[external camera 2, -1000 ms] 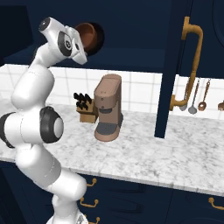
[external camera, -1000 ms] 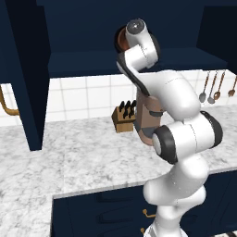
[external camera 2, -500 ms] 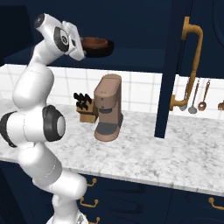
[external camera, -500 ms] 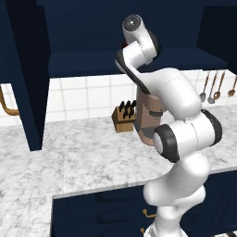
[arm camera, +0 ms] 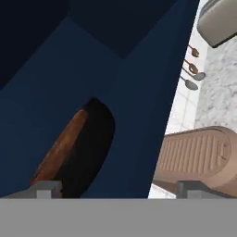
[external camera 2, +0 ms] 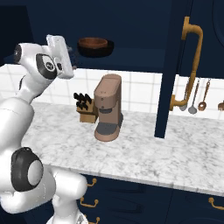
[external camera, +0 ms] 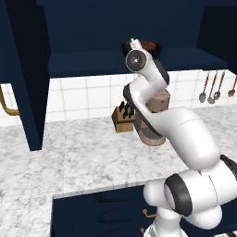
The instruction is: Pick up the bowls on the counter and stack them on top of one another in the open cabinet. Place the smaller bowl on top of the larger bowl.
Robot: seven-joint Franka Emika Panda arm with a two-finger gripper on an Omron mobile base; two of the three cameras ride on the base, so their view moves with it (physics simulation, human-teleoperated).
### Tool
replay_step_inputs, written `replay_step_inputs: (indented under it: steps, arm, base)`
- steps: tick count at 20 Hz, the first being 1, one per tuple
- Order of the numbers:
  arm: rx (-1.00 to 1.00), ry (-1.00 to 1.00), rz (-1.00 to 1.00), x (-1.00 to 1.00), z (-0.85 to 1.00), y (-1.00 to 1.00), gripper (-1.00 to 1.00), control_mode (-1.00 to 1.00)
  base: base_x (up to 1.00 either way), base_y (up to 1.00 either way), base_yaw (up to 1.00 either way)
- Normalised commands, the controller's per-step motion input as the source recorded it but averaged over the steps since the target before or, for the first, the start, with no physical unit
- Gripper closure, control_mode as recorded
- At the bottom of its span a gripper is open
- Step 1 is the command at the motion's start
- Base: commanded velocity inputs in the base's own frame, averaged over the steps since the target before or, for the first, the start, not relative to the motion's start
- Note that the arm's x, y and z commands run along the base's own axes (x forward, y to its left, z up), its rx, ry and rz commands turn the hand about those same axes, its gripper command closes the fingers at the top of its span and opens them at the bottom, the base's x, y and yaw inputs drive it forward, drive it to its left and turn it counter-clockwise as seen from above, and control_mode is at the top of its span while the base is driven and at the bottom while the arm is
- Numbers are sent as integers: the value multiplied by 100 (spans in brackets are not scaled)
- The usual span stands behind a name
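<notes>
Already the brown bowl (external camera 2: pixel 92 43) sits inside the black bowl (external camera 2: pixel 97 50), and the pair rests on the shelf of the open cabinet (external camera 2: pixel 131 26), at about 12 o'clock in the right base view. This order makes sense: the narrower bowl nests in the wider one, so the stack is steady and low. Both bowls are round, deep and glossy; the brown one shows a warm reddish rim above the dark wall of the black one.

In the hand view, the hand (arm camera: pixel 118 187) points toward the stack, its two grey fingers spread wide with nothing between them. Both bowls appear at about 8 o'clock, seen edge-on. The hand looks just in front of the bowls and apart from them.

The cabinet is smooth, dark navy and matte, with a shadowed inside. Below it the bench (external camera 2: pixel 144 148) is white-grey marbled stone with a thick pale edge, and no bowl remains on it. A coffee machine (external camera 2: pixel 107 108), beige with rounded corners and a ribbed top, stands on the bench under the shelf, with a wooden knife block (external camera 2: pixel 85 111) just beside it at 9 o'clock. Judging from this, the stacking seems finished.
</notes>
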Motion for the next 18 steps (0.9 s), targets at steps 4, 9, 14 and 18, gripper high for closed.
replay_step_inputs:
  steps: [4,9,14,18]
  arm:
    - [-7,-8,0,-100,-100,-31,-100,-100]
    - [-14,-2,0,-100,-100,-28,-100,-100]
    - [-4,-1,-10,-79,-66,-24,-100,-100]
    - [0,0,0,0,0,0,-100,-100]
  base:
    - [0,0,0]
    - [0,0,0]
    - [0,0,0]
    - [0,0,0]
